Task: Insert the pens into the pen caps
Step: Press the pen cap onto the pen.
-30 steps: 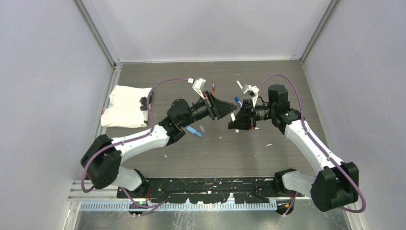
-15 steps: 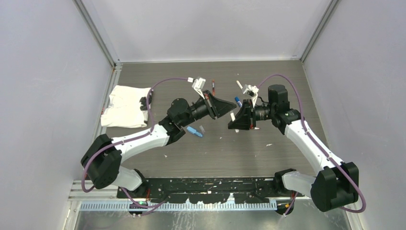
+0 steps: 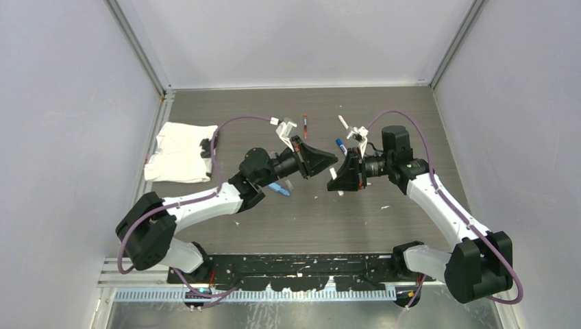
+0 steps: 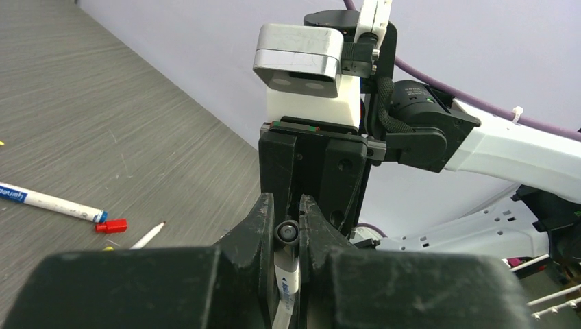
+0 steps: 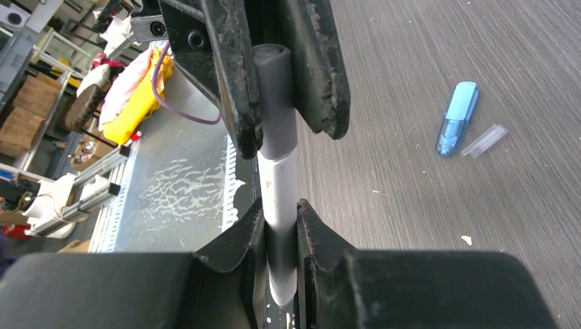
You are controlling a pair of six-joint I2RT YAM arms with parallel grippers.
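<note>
A white-barrelled pen (image 5: 277,188) with a grey pen cap (image 5: 274,103) on its far end hangs in mid-air over the table's middle. My right gripper (image 5: 279,219) is shut on the white barrel. My left gripper (image 4: 286,226) is shut on the capped end, whose round grey tip (image 4: 286,234) shows between its jaws. From above, the left gripper (image 3: 334,163) and right gripper (image 3: 336,179) meet tip to tip. On the table lie a blue-ended pen (image 4: 48,202), a red cap (image 4: 112,225) and a red-ended pen (image 3: 305,125).
A white cloth (image 3: 181,152) lies at the left of the table. A light-blue oblong piece (image 5: 457,118) and a small clear piece (image 5: 484,140) lie under the left arm. Another white pen (image 3: 342,122) lies behind the right gripper. Grey walls close in both sides.
My left gripper has shut on the grey capped end. The right gripper kept hold of the barrel and dropped slightly.
</note>
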